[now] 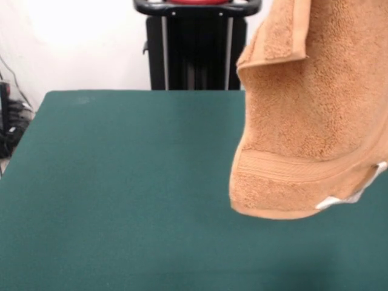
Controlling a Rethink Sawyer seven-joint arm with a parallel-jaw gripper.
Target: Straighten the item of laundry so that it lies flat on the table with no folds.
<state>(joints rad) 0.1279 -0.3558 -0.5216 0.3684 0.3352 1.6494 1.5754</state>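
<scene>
The hand is out of view above the top edge, so its opening and grip cannot be told; below it the orange-tan terry hand towel (315,109) hangs in the air at the right, clear of the dark green felt worktop (121,194). It looks soft, light and limp, one upper flap folded over. A corner beside the woven border band (285,167) seems the best hold.
</scene>
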